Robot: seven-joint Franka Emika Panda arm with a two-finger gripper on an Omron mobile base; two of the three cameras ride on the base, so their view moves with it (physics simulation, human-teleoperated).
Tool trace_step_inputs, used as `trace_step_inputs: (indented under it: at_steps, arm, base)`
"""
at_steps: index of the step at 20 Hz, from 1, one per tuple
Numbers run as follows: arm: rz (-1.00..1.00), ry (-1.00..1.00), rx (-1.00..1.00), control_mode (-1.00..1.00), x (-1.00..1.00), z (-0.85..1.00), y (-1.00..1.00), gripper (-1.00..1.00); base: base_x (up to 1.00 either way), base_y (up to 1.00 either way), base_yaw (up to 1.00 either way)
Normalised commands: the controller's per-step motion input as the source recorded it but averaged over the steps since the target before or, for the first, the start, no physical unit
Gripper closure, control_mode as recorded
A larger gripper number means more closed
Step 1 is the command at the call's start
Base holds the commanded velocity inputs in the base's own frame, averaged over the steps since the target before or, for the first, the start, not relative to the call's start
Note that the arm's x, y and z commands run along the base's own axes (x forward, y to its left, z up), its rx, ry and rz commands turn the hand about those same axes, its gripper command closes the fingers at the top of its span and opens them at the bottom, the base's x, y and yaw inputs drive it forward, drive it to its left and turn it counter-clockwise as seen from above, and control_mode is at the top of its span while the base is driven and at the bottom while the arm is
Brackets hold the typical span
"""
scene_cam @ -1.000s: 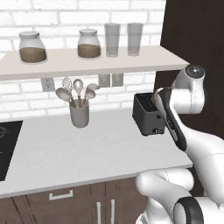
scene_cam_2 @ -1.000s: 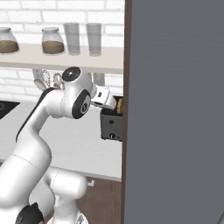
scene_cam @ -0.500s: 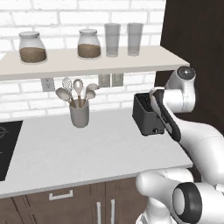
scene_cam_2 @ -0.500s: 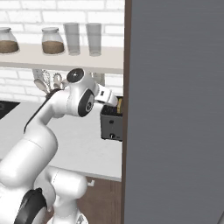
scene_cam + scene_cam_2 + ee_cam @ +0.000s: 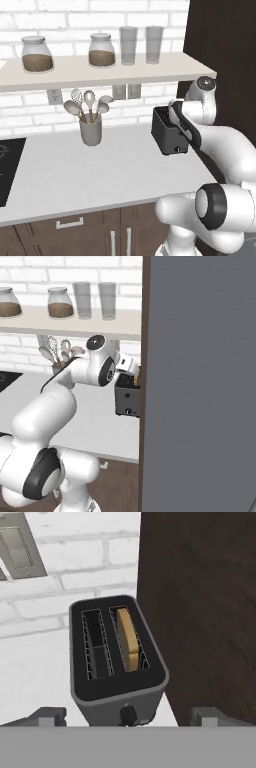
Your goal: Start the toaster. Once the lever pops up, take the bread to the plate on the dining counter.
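Everything I see is lit evenly and brightly, a flat rendered light with no single lamp to trace. The shelf (image 5: 105, 75) throws no visible shadow onto the brick wall (image 5: 30, 107) beneath it. The toaster (image 5: 116, 662) stands crisp against the pale worktop (image 5: 35, 672), and its slots stay readable, the bread (image 5: 129, 641) inside well lit. The dark wood panel (image 5: 200, 612) beside it shows faint grain with no glare. Edges look slightly soft and jagged in all three views; straight lines do not bend toward the borders.
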Motion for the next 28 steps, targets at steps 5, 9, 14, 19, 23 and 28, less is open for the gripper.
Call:
trace_step_inputs:
  at_steps: [5,9,14,19,23,28]
  arm:
    - [0.00,0.00,0.00,-1.00,0.31,-0.50,-0.05,-1.00]
    - [0.00,0.00,0.00,-1.00,0.25,-0.18,-0.14,-1.00]
    - [0.00,0.00,0.00,-1.00,0.16,-0.14,-0.26,-1.00]
    - [0.00,0.01,0.00,-1.00,0.24,-0.10,-0.18,-1.00]
    - [0.00,0.00,0.00,-1.00,0.30,-0.08,0.00,-1.00]
    - [0.00,0.00,0.00,-1.00,0.30,-0.25,-0.03,-1.00]
  base:
    - [0.00,0.00,0.00]
    - [0.00,0.00,0.00]
    - [0.00,0.00,0.00]
    - [0.00,0.00,0.00]
    - [0.00,0.00,0.00]
    - [0.00,0.00,0.00]
